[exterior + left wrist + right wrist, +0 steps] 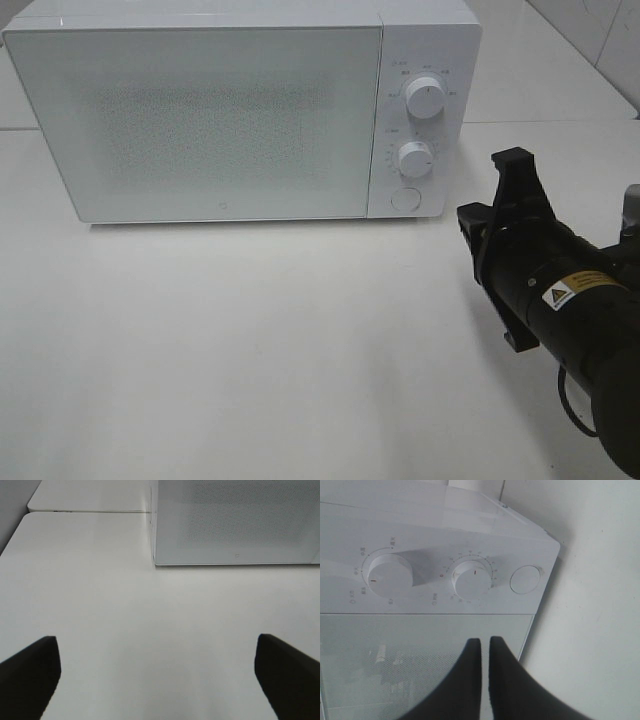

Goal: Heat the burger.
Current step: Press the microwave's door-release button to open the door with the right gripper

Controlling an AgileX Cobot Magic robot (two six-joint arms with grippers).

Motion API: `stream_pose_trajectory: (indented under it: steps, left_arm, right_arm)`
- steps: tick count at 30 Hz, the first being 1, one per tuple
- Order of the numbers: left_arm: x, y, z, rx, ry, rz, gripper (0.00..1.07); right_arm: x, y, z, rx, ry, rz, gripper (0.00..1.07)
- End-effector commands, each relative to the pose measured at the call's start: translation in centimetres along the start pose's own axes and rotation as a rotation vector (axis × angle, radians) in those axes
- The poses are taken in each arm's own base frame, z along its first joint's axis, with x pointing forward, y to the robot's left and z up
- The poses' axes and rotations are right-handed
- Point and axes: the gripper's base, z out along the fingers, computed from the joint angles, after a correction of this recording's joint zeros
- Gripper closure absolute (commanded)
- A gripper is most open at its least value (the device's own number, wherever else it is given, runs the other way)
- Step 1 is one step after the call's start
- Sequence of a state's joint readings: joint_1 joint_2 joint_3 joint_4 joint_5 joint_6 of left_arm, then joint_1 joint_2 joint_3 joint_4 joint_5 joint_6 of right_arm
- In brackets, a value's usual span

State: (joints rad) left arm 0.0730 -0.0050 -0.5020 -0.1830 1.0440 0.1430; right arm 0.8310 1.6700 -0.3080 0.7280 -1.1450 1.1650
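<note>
The burger is not in view in any frame. A white microwave (200, 120) stands at the back of the table with its door shut. The frosted door hides what is inside. My right gripper (472, 218) is shut and empty. It hovers just off the microwave's front right, by the control panel. In the right wrist view its tips (485, 641) point at the door's edge below the lower knob (471, 580). My left gripper (155, 639) is open and empty above the bare table, in front of the microwave's left corner (155, 560).
The control panel has an upper knob (427, 98), a lower knob (414, 158) and a round button (404, 198). The white table (250, 340) stretches in front of the microwave. A tiled wall (600, 30) rises at the back right.
</note>
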Motion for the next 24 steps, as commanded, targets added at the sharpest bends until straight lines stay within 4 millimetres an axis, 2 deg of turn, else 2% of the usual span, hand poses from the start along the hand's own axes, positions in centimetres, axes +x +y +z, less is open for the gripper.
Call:
stream_pose_trajectory:
  steps: [1, 10, 18, 24]
  left_arm:
    - [0.2, 0.0, -0.3, 0.004, -0.027, 0.001, 0.09]
    - [0.2, 0.0, -0.3, 0.004, -0.027, 0.001, 0.09]
    - [0.2, 0.0, -0.3, 0.004, -0.027, 0.001, 0.09]
    - [0.2, 0.0, -0.3, 0.004, -0.027, 0.001, 0.09]
  right_arm:
    - [0.2, -0.1, 0.0, 0.013, 0.026, 0.037, 1.07]
    - [0.2, -0.5, 0.2, 0.04, 0.022, 0.085, 1.07]
    - [0.7, -2.7, 1.0, 0.104, 0.012, 0.168, 1.07]
    - [1.9, -2.9, 2.5, 0.103, 0.021, 0.188, 1.07]
